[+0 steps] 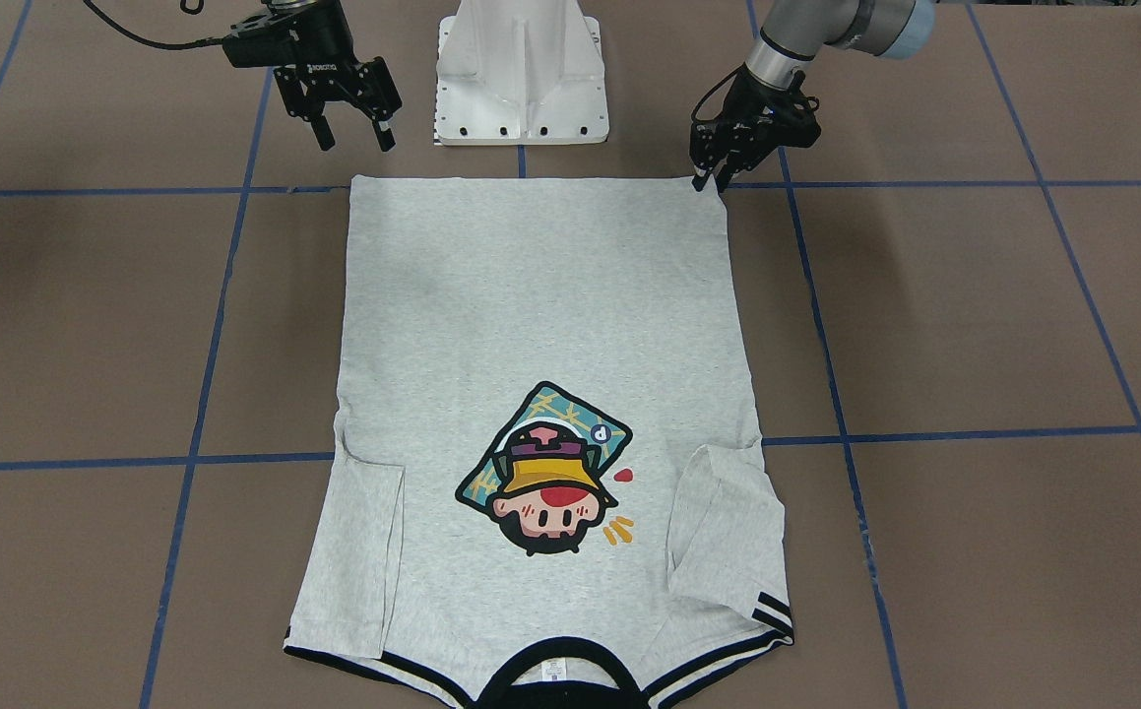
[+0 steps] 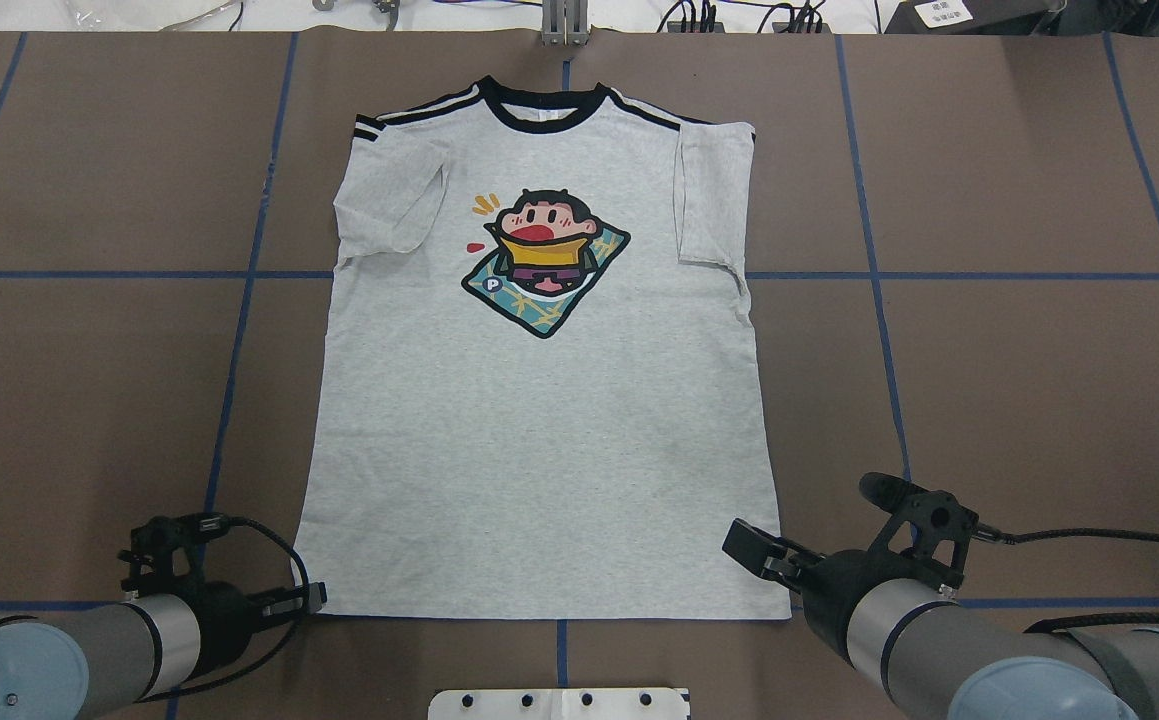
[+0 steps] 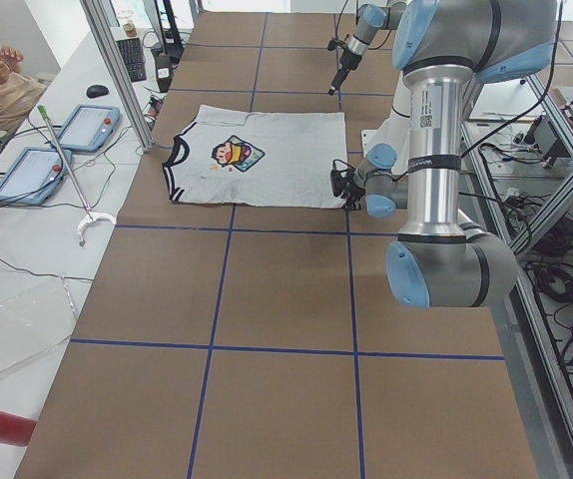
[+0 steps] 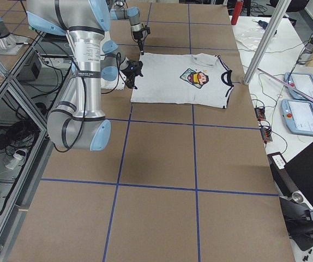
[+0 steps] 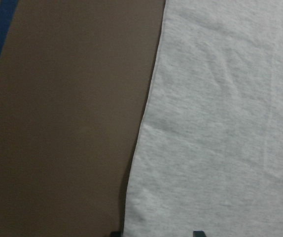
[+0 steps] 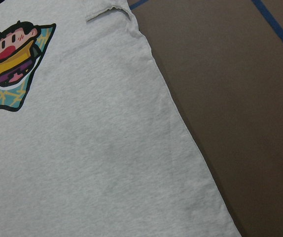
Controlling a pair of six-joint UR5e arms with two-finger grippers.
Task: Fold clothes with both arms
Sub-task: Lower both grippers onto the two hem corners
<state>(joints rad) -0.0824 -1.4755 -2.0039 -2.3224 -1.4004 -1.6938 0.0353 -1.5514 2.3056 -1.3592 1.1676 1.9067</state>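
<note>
**While fingers flank the hem, folding waits**

Fingers slightly apart, the left gripper [image 1: 710, 179] sits at one hem corner of the T-shirt [image 1: 531, 295]. The right gripper [image 1: 354, 138] hovers wide open beside the other corner, with nothing pinched. It lies flat on the worktop [image 1: 974, 315]. Next, likely — clamp both corners.

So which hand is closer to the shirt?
Left. The left hand is down at one hem corner of the shirt, about touching it. The right hand hangs open by the other hem corner, just past the hem and off the cloth.
</note>
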